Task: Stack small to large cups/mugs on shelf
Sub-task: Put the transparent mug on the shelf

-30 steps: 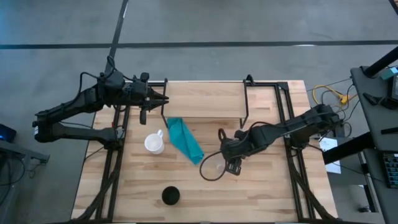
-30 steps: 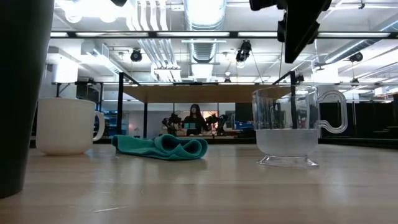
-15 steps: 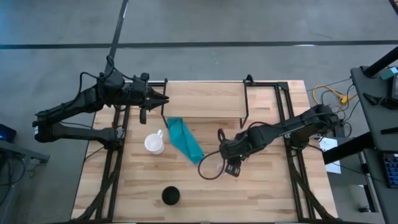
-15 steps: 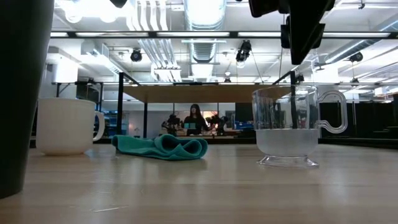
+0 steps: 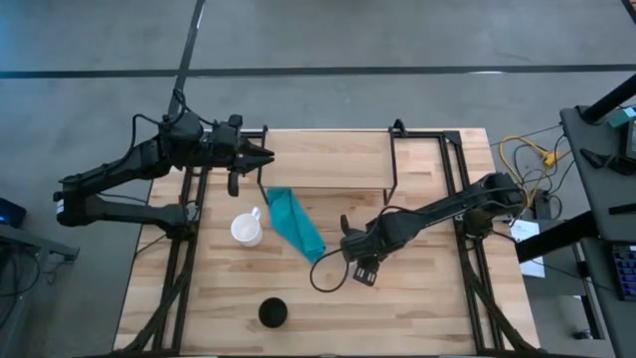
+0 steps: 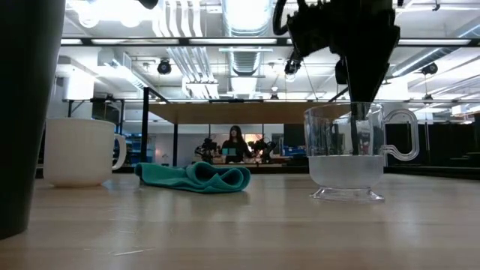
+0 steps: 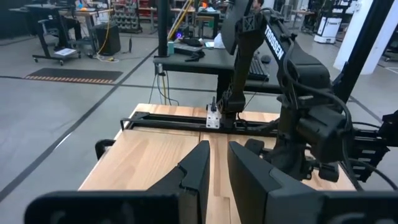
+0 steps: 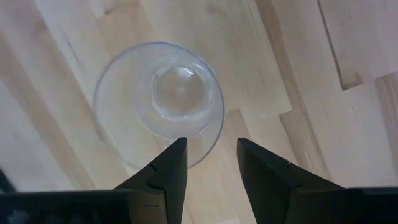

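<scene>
Right gripper (image 8: pixel 211 163) hangs pointing straight down over the clear glass cup (image 8: pixel 158 102), fingers apart, 1 finger (image 6: pixel 358 97) dipping past the cup's rim on the handle side, not clamped on it. The cup (image 6: pixel 352 154) stands upright on the tabletop (image 5: pixel 417 308), right of the teal cloth (image 5: pixel 295 223). White mug (image 5: pixel 247 229) sits left of the cloth, black cup (image 5: pixel 272 313) near the front edge. Shelf (image 5: pixel 328 159) at the far side holds no cups. Left gripper (image 5: pixel 260 156) waits at the shelf's left end, fingers slightly apart

Left hand (image 7: pixel 214 167) (fingers near-closed) over shelf (image 7: pixel 163 163)
</scene>
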